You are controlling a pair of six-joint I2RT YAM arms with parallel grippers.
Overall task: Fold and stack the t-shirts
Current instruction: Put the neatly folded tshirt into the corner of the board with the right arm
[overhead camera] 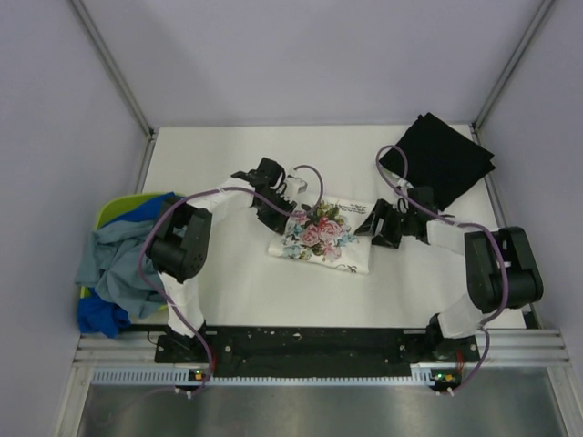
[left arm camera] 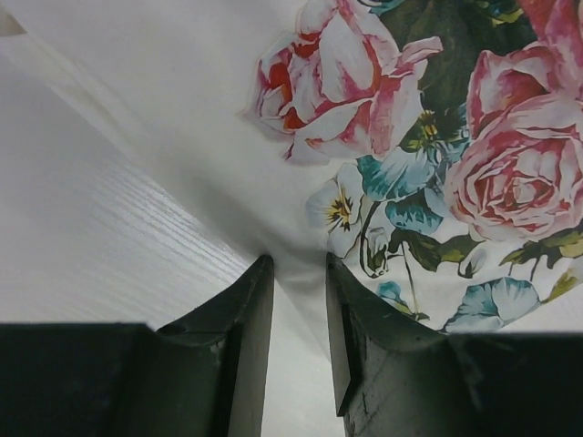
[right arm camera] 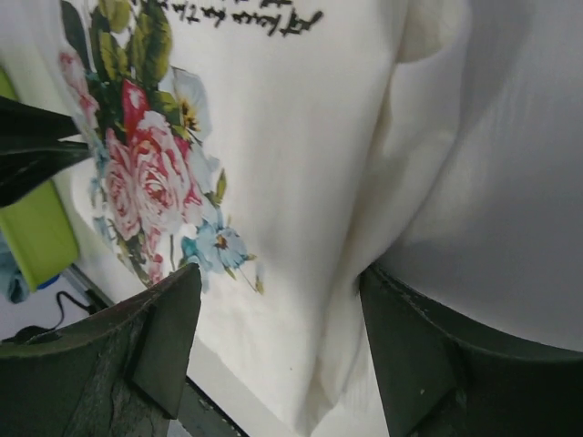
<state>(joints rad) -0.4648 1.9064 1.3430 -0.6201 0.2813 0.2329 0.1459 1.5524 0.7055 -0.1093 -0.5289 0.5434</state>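
The white t-shirt with the pink-rose print (overhead camera: 323, 238) lies folded in the middle of the table. My left gripper (overhead camera: 284, 215) is at its left edge; in the left wrist view its jaws (left arm camera: 299, 264) stand narrowly apart, at the edge of the white cloth (left arm camera: 383, 109). My right gripper (overhead camera: 372, 228) is at the shirt's right edge, and its jaws (right arm camera: 281, 278) are wide open over the white cloth (right arm camera: 301, 155). The black t-shirt (overhead camera: 444, 159) lies folded at the back right. Bright blue (overhead camera: 96, 314) and grey-blue (overhead camera: 118, 259) shirts are heaped at the left.
The lime-green basket (overhead camera: 114, 211) holds the blue shirts at the table's left edge and also shows in the right wrist view (right arm camera: 32, 241). Grey walls close in the table on the left, back and right. The black base rail (overhead camera: 301, 341) runs along the near edge.
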